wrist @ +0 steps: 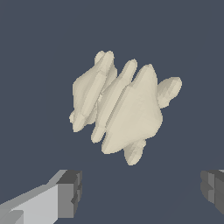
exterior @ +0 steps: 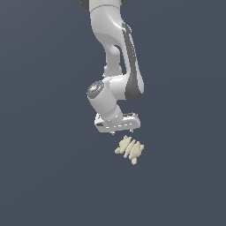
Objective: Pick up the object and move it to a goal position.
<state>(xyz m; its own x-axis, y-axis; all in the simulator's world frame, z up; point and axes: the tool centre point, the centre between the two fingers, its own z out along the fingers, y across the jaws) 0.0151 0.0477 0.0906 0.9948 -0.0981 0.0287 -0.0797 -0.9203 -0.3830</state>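
Note:
The object (exterior: 129,149) is a small cream-beige ridged lump with knobby protrusions, lying on the dark grey surface. In the wrist view the object (wrist: 122,107) fills the middle of the picture. My gripper (exterior: 118,130) hangs just above the object and a little toward the exterior view's left of it. In the wrist view the gripper (wrist: 140,190) is open, with one grey finger (wrist: 70,194) at one side and the other at the picture's edge. The object lies beyond the fingertips, not between them. Nothing is held.
The flat dark grey surface (exterior: 48,176) spreads all around the object. No other objects or edges show in either view.

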